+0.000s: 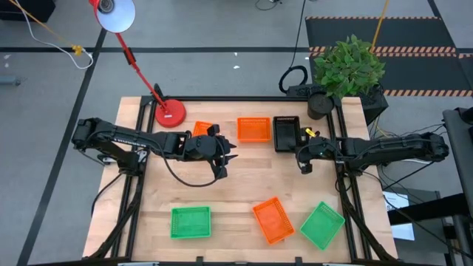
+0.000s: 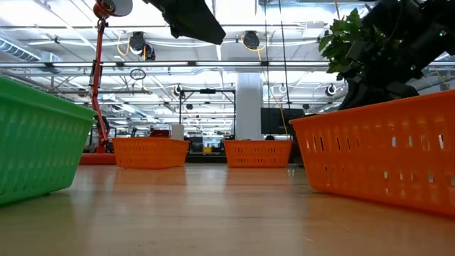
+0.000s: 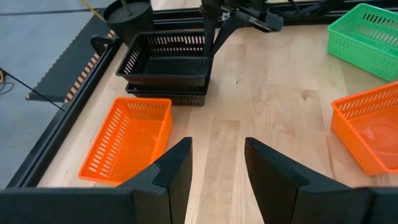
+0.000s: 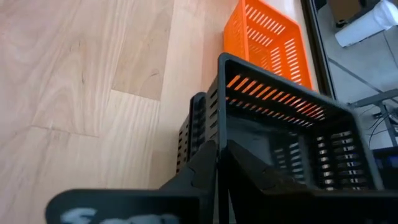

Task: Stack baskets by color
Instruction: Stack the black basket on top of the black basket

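The right gripper (image 4: pixel 219 163) pinches the near wall of the top black basket (image 4: pixel 292 143); the left gripper (image 3: pixel 217 163) hangs unclenched, an orange basket (image 3: pixel 127 138) just ahead.

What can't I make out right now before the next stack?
- Black plastic mesh basket stack: count unsure; the high view looks straight down, and the left wrist view has the right hand over its far rim.
- Orange plastic mesh basket by the left arm: partly covered by it, high view.
- Green plastic mesh basket, low view: cut by the picture edge; single or stacked unclear.
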Robot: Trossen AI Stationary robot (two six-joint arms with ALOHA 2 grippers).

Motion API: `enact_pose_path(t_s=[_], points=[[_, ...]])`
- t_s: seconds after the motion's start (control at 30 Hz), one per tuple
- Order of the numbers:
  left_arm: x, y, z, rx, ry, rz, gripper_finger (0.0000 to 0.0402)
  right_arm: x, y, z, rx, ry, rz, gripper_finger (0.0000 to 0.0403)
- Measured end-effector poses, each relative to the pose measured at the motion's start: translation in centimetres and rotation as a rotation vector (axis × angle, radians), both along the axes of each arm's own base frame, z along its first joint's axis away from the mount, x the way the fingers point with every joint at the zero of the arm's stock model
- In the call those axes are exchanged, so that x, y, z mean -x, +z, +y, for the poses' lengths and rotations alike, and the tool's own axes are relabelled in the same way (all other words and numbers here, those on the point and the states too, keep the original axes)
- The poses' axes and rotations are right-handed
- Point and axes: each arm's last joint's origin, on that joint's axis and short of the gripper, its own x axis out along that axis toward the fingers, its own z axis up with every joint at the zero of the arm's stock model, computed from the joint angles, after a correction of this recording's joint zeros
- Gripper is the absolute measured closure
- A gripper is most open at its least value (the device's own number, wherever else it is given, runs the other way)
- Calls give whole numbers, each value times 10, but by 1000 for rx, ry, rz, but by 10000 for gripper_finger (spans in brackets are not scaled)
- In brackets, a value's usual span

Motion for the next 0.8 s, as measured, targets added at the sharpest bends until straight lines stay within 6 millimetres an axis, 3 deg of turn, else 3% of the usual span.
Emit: enact_pose_path(t_s=[0.8], points=[[0, 0, 0, 2, 1, -1, 254, 1, 0, -7, -47, -86, -17, 260]])
